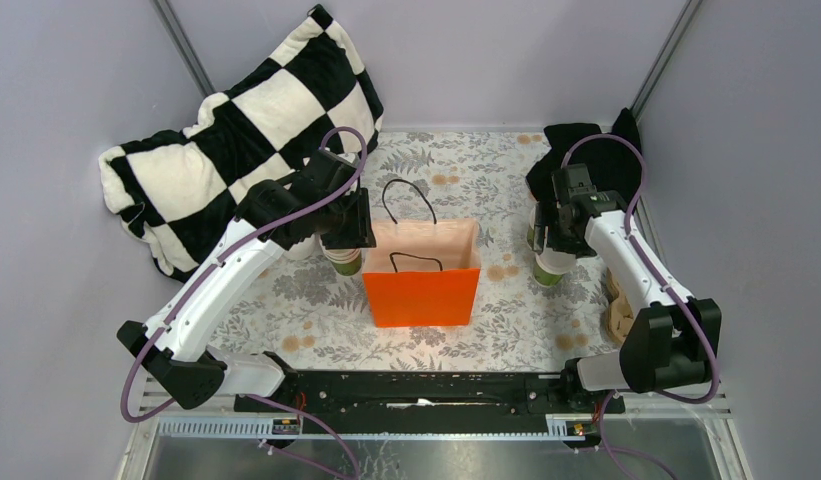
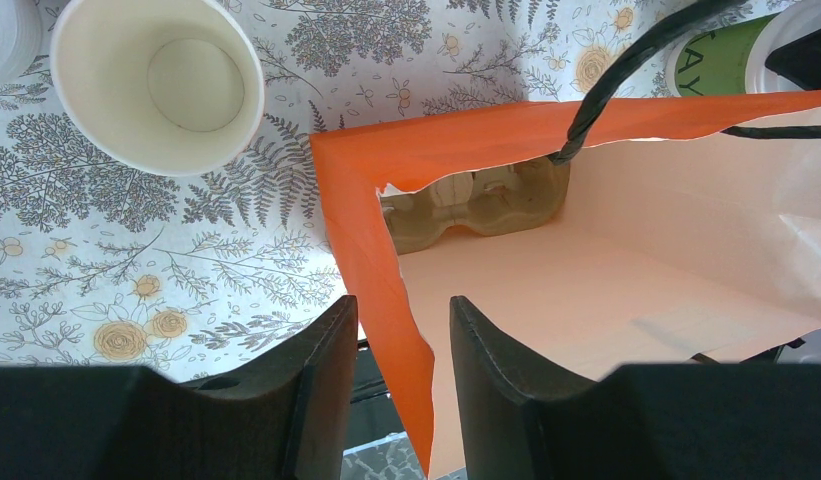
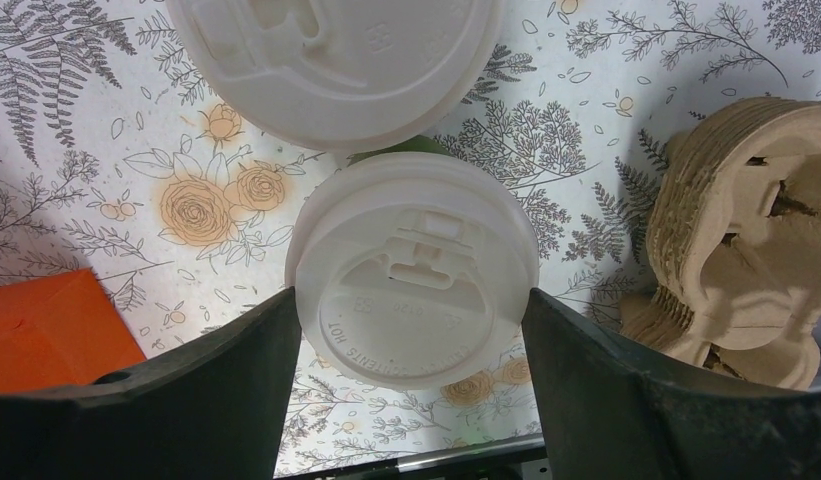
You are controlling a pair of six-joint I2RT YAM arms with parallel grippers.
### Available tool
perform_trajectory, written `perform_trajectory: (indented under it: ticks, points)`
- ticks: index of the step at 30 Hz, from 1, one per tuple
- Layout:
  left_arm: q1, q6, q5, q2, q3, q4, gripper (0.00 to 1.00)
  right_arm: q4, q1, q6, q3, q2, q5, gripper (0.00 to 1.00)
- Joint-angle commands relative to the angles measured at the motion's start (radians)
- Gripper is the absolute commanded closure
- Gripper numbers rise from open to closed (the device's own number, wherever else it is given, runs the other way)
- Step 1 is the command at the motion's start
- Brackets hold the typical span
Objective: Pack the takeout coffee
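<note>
Lidded coffee cups (image 3: 414,282) stand outside the orange bag (image 1: 422,290) holding a cardboard carrier (image 2: 476,205).

Overhead view — two downward wrist close-ups

The orange paper bag's (image 1: 422,285) mouth gapes open from above, black cord handles (image 1: 410,205) arching across; checkered pillow (image 1: 241,130) crowds the desk's (image 1: 306,320) far left; stacked brown pulp carriers (image 3: 751,250) block the right edge.

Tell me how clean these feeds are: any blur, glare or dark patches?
Top view: even, soft light, sharp, no glare. Left wrist: the fingers are dark, soft-edged blocks up close; the bag and its inside are clear and bright. Right wrist: the lidded cup is crisp enough to show embossed lettering, the lid above it is cropped, and the fingers are nearly black.
</note>
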Motion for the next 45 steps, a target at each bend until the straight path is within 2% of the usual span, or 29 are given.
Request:
perform_trajectory:
  ticks: [1,4,9,13,18,21,24,33,38,45]
  points:
    - [-0.005,0.001,0.004,-0.005,0.035,0.022,0.57,-0.002,-0.006,-0.017,-0.012,-0.026,0.017,0.18]
    - [-0.005,0.005,0.007,-0.006,0.035,0.022,0.56,-0.003,-0.007,-0.017,-0.007,-0.035,0.015,0.19]
    - [-0.005,0.011,0.009,-0.015,0.045,0.019,0.49,-0.078,-0.006,-0.032,0.039,-0.071,-0.023,0.23]
    - [-0.005,0.007,0.016,-0.002,0.079,-0.014,0.49,-0.105,-0.006,-0.067,0.079,-0.149,-0.137,0.25]
    - [-0.004,0.033,-0.019,-0.005,0.099,-0.061,0.49,-0.061,-0.005,-0.150,0.091,-0.258,-0.311,0.26]
    - [-0.004,0.053,-0.001,-0.010,0.070,-0.042,0.49,-0.056,-0.005,-0.209,0.122,-0.301,-0.424,0.31]
    - [-0.006,0.052,0.012,-0.006,0.039,-0.021,0.49,-0.054,0.014,-0.252,0.175,-0.351,-0.424,0.32]
    - [-0.040,0.029,-0.043,0.101,0.096,-0.060,0.58,-0.085,0.206,-0.310,0.404,-0.379,-0.362,0.32]
    - [-0.068,0.028,-0.114,0.133,0.113,-0.060,0.70,-0.066,0.262,-0.311,0.528,-0.361,-0.476,0.37]
    - [-0.071,0.083,-0.177,0.171,0.167,0.013,0.88,-0.036,0.350,-0.272,0.583,-0.332,-0.617,0.39]
